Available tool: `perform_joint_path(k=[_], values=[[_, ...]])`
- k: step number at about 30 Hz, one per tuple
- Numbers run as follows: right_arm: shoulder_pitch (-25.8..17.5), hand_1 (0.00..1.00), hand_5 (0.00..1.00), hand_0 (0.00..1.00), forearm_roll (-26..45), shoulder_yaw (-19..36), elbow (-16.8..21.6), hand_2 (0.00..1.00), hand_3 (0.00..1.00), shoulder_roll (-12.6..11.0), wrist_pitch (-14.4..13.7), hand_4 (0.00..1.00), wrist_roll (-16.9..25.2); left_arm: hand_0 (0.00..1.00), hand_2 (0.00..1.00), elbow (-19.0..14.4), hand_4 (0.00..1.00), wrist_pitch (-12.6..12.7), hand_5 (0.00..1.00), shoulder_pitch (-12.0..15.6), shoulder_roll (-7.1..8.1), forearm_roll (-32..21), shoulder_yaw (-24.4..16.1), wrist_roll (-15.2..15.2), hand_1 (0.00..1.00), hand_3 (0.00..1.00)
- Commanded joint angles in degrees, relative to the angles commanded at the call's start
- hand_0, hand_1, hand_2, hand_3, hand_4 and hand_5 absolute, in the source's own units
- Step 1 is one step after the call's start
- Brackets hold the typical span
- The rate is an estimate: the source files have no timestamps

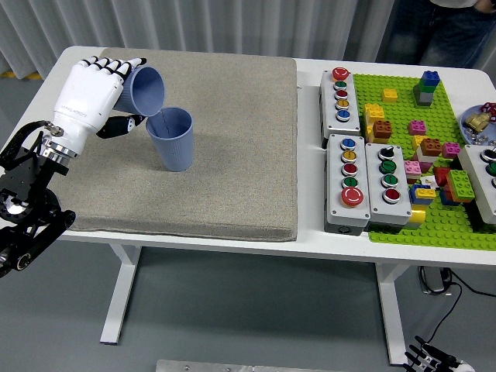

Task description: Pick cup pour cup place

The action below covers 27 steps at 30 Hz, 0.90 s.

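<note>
The left hand [89,97] held a blue cup [144,90] with its fingers wrapped around it, tilted with the mouth just above a second blue cup [171,139]. That cup stood upright on the grey mat [225,155], in the left part of the desk [310,232]. The right hand's fingertips [431,359] showed only at the bottom edge, so their state could not be told.

You had one view only, from the head camera: it sat high on the robot's side and looked forward and down over the white table [310,70], far enough back that floor showed below the near edge.
</note>
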Motion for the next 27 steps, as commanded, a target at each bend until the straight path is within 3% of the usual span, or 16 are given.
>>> perform_joint_path(k=[18, 27], values=[[0.0, 0.694, 0.149, 0.765, 0.1, 0.0, 0.0, 0.726, 0.617, 0.0, -0.2, 0.231, 0.1, 0.456, 0.644, -0.2, 0.297, 0.0, 0.002, -0.4, 0.56, 0.0, 1.3, -0.3, 0.522, 0.607], [0.1, 0.694, 0.154, 0.765, 0.7, -0.5, 0.0, 0.726, 0.617, 0.0, -0.3, 0.23, 0.3, 0.459, 0.64, 0.6, 0.294, 0.0, 0.002, -1.7, 0.86, 0.0, 3.6, 1.0, 0.521, 0.606]])
